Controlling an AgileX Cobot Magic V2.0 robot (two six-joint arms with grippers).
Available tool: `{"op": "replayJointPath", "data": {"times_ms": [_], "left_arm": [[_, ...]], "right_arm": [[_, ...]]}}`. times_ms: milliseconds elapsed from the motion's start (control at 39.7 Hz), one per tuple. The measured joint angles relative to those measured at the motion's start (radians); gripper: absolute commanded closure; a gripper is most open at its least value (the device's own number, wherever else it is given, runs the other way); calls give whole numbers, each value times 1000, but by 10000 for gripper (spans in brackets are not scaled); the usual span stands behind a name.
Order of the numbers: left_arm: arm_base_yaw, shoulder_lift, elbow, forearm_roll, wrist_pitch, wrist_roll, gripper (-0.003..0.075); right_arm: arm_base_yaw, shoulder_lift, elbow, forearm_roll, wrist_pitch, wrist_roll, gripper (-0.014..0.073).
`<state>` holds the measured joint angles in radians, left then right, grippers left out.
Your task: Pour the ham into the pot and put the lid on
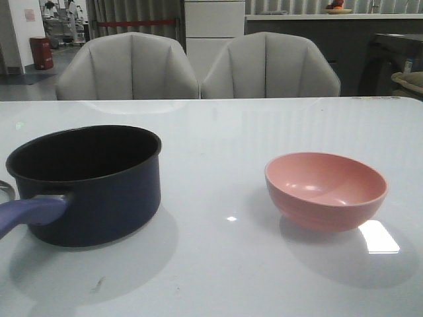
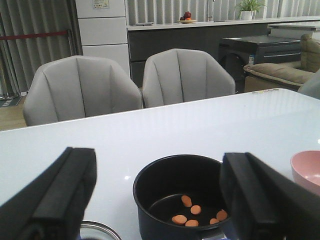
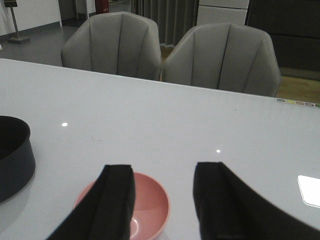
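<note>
In the front view, a wide dark navy saucepan with a black inside (image 1: 86, 185) is seen standing upright on the left of the glossy white table (image 1: 218, 132), its lighter blue-purple straight handle (image 1: 30, 214) pointing toward the camera and to the left. A round pink bowl (image 1: 326, 190) is set upright on the right, well apart from the pot, and its visible inside looks bare. A sliver of shiny metal rim (image 1: 5, 190), apparently the lid's, is glimpsed at the left edge, just beside the pot. 2 grey upholstered chairs (image 1: 198, 66) are placed behind the table. Neither arm is shown in this view.

In the left wrist view, the left gripper (image 2: 160, 200) is held spread wide with nothing between its 2 black fingers (image 2: 60, 200). Between them the pot (image 2: 150, 195) is seen from above, and 6 small flat orange-pink ham slices (image 2: 186, 201) are lying on its black bottom. A curved piece of the lid's glass and metal rim (image 2: 100, 231) is visible just beside the pot. The edge of the pink bowl (image 2: 307, 170) is caught at the side.

In the right wrist view, the right gripper (image 3: 162, 200) is likewise parted and nothing is grasped. The pink bowl (image 3: 150, 205) is seen beneath and between the fingers, and the pot's dark wall (image 3: 15, 160) is caught at the edge, apart from the bowl.
</note>
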<state>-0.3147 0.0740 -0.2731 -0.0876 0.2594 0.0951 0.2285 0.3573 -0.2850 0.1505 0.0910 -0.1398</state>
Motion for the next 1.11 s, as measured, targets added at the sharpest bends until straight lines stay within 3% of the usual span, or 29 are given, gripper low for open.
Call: {"op": "replayJointPath", "data": {"times_ms": [126, 202, 353, 605, 731, 832, 983, 1109], "left_arm": [[0, 0, 0, 0, 0, 0, 164], [0, 0, 0, 0, 0, 0, 164], [0, 0, 0, 0, 0, 0, 164], [0, 0, 0, 0, 11, 0, 164], [15, 29, -25, 1, 82, -24, 162], [65, 110, -79, 9, 136, -45, 146], [171, 271, -177, 13, 196, -78, 45], [239, 444, -259, 14, 238, -110, 28]], "right_arm": [[0, -96, 97, 0, -2, 0, 196], [0, -128, 133, 0, -2, 0, 242], [0, -141, 156, 0, -2, -2, 473], [0, -141, 156, 0, -6, -2, 445], [0, -141, 156, 0, -7, -2, 445], [0, -141, 156, 0, -7, -2, 445], [0, -141, 156, 0, -9, -2, 445], [0, -141, 156, 0, -9, -2, 445]]}}
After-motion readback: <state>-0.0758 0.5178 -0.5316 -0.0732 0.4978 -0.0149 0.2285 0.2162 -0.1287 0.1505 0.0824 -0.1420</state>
